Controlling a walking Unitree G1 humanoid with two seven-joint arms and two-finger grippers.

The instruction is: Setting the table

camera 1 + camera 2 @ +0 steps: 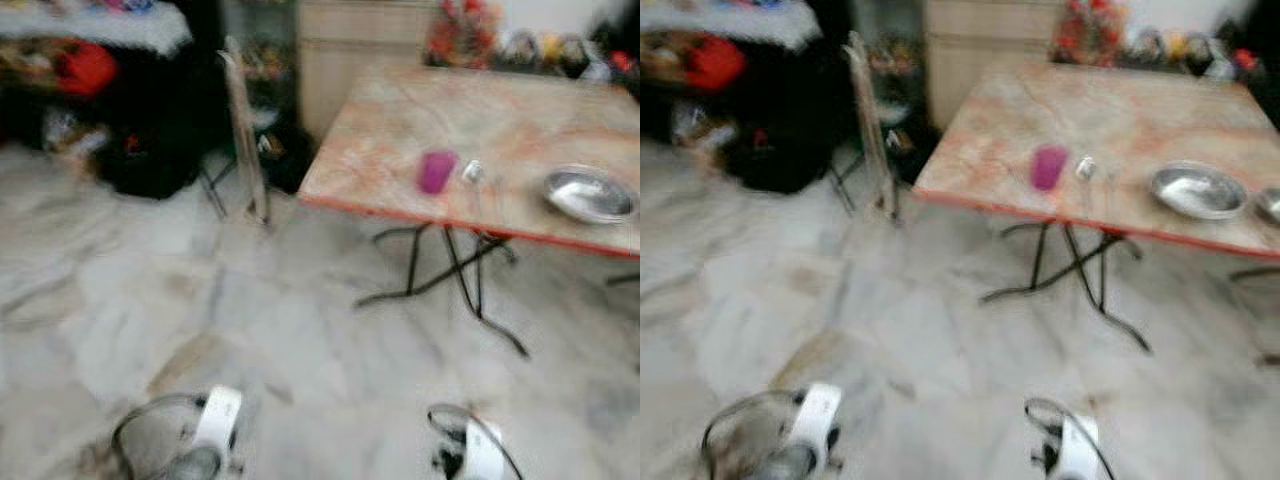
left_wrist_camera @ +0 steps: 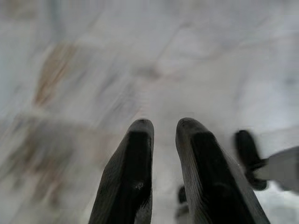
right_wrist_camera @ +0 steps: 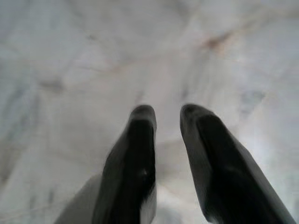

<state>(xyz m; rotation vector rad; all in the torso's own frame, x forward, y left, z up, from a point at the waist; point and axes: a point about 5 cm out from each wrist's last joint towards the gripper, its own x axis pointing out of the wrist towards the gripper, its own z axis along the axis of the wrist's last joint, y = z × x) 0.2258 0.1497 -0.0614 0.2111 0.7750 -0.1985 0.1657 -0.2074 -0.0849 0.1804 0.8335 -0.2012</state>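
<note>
A table (image 1: 500, 110) with a marbled top and red edge stands ahead to the right, blurred. On its near side are a purple cup (image 1: 436, 171), a metal spoon (image 1: 472, 172) beside it, and a steel plate (image 1: 590, 194) further right. A second steel dish (image 1: 1270, 203) sits at the table's right end. Both arms hang low over the floor, well short of the table. My left gripper (image 2: 163, 126) is slightly open with nothing between its fingers, and my right gripper (image 3: 167, 114) is likewise open over bare tile.
Black folding legs (image 1: 450, 270) spread under the table. A folded frame (image 1: 245, 130) leans left of the table. A dark cluttered shelf (image 1: 130, 110) stands at far left, a wooden cabinet (image 1: 350, 50) behind. Colourful items (image 1: 500, 45) stand behind the table. Marble floor (image 1: 250, 320) lies between.
</note>
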